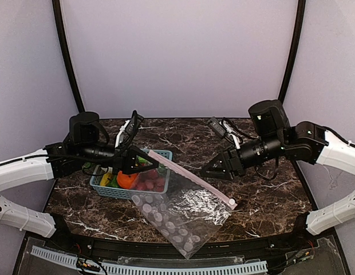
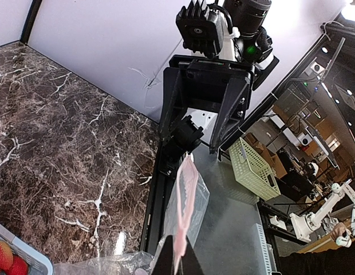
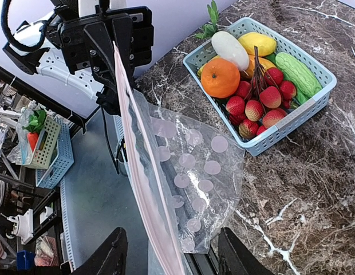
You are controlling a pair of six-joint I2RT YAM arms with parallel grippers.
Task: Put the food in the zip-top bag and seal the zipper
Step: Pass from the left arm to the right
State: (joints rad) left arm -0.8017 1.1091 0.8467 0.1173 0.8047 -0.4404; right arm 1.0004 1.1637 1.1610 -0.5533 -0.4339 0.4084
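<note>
Pink zipper (image 1: 190,177) clenched only by left claw (image 1: 144,161); right claw (image 1: 207,171) spread, empty. Bag (image 1: 183,220) could slip, sag shut; food (image 3: 252,80) unloaded.

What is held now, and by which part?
The left tool grips the bag by one end of its zipper strip; the right tool is open.

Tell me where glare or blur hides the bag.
Top view: white glare on the crinkled bag hides some of its dots. Left wrist view: the strip looks soft, too near the lens. Right wrist view: sharp, dots clear.
</note>
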